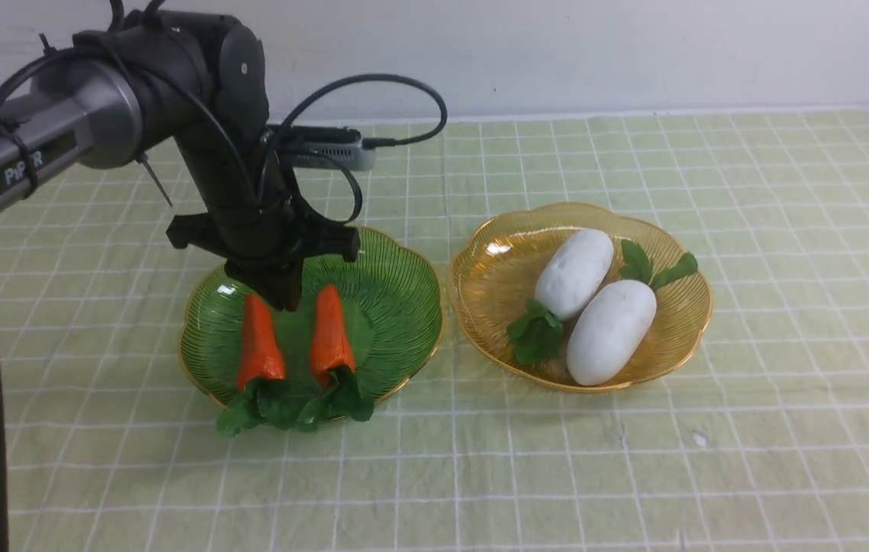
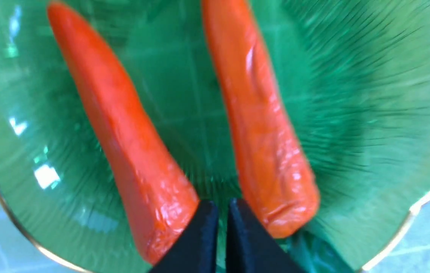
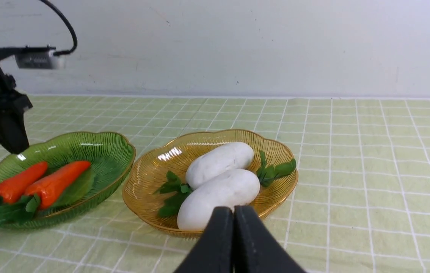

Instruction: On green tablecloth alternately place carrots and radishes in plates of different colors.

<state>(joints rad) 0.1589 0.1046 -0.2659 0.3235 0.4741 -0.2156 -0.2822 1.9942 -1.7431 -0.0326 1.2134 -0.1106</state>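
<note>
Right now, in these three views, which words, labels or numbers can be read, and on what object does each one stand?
"PiP R": white letters on the grey link of the left arm, seen in the front view. A black strap covers one letter between the second P and the R.
No other text can be read in any view.

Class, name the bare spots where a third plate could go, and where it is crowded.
Free: cloth right of the amber plate, the near strip before both plates, the far strip by the wall. Crowded: the gap between plates; the green plate, under the left gripper.
</note>
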